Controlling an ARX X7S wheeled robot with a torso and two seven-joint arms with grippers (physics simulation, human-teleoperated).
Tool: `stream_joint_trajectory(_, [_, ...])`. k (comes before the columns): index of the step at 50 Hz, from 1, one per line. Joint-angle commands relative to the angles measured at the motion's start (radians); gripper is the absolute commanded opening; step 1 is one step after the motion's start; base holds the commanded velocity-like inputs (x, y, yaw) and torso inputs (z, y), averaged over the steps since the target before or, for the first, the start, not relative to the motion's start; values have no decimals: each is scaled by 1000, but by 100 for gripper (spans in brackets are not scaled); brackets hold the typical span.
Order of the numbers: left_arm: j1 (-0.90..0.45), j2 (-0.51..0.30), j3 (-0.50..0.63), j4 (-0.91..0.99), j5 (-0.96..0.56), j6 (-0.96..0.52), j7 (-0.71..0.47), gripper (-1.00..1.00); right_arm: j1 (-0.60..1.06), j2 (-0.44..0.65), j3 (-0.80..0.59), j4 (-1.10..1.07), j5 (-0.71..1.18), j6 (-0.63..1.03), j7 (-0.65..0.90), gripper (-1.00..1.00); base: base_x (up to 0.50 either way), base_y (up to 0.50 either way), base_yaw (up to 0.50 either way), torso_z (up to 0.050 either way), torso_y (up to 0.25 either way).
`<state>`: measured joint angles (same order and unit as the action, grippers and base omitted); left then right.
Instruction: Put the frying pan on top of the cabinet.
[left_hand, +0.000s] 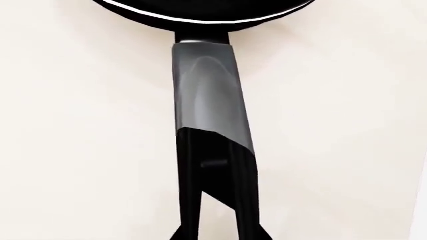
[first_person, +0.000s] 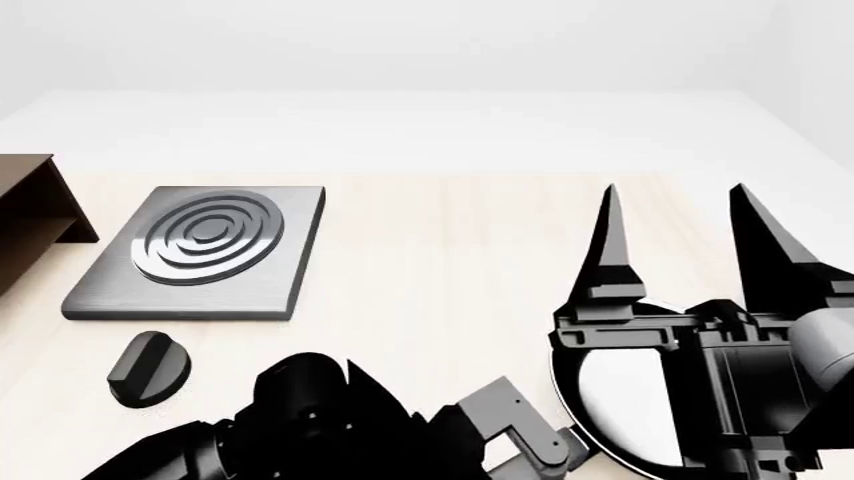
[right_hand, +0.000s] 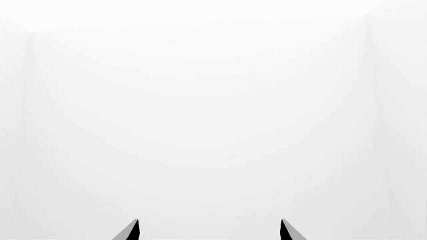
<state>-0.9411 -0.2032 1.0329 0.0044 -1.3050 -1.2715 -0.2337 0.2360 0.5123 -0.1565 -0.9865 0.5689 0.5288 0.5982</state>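
Low down, left end effector (left_hand: 217, 200) clamped on frying pan (left_hand: 208, 97) handle, right end effector (first_person: 681, 235) spread wide, empty

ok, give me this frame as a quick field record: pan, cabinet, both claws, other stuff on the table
frying pan: near table edge on the robot's right, partly hidden behind the right arm; handle points toward the left claw
left claw: closed on the frying pan handle, per the left wrist view
right claw: open, raised above the pan, holding nothing
cabinet: far left, only partly in the head view
hotplate: beside the cabinet, nothing on it
knob: black, in front of the hotplate
table: pale
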Motion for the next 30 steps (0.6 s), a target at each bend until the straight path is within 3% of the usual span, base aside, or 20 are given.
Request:
stream_joint_trajectory(1, [-34,-37,-31,56,31,22,-136,-100,2,10,2,-6,9,-1,13,100,0,0,0,0,0])
stream_joint_trajectory(6, [-60,-95,-129,128,12,68,-209,-100,9,18,8,-14,20,5,23,100,0,0,1,0,2])
stream_joint_trajectory(10, [-60,-138,-151,184,36,97,-244,-100,14,22,8,-18,27,7,31,100,0,0,1,0,0])
stream_joint_trajectory(19, [-44,-228,-244,265,-61,97,-332,-100,28,33,-1,-28,38,16,50,100,0,0,0,0,2])
stream_joint_trajectory(30, [-168,-299,-368,107,-90,120,-344,-100,40,38,-25,-22,41,11,63,100,0,0,0,0,2])
